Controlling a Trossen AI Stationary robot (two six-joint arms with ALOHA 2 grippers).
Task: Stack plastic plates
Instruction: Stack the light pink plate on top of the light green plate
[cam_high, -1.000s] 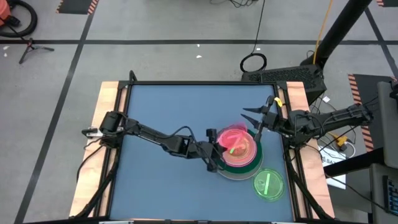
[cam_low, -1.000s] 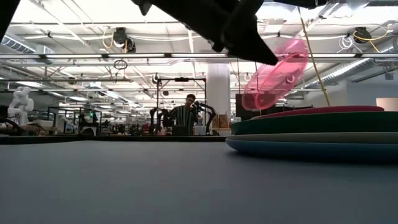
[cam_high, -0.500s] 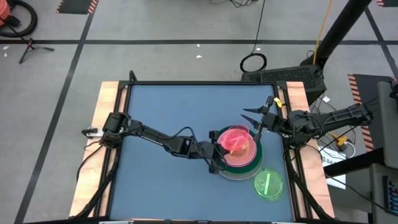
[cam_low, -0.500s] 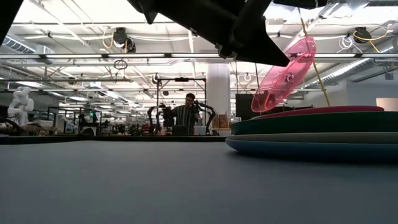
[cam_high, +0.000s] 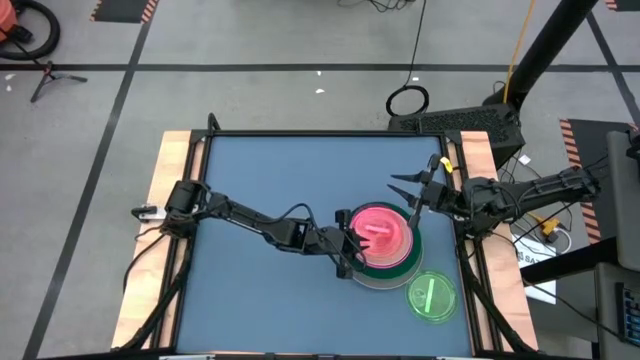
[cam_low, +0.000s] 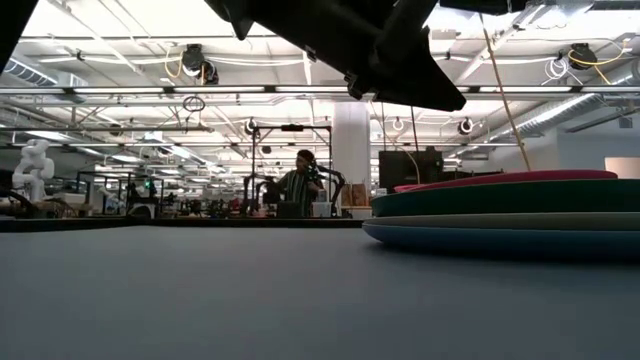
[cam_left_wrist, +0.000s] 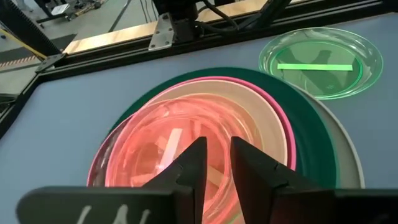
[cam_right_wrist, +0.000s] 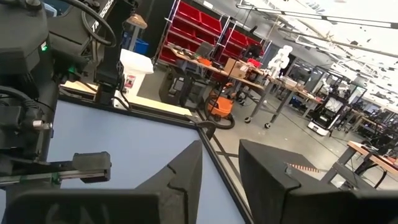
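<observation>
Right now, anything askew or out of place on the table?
Nothing stands out. The translucent pink plate lies flat on the stack; the left gripper sits at its edge. One small green plate is unstacked beside it.

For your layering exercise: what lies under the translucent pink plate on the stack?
Under the translucent pink plate show a cream plate, a pink rim, a dark green plate and a grey-white one. Their centres are covered.

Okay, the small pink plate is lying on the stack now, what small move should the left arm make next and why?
Probably draw the left tool back from the stack: the small pink plate lies flat on top, the fingers stand slightly apart with nothing between them, and the small green plate waits alone beside the stack. The right tool idles at the table's edge.
</observation>
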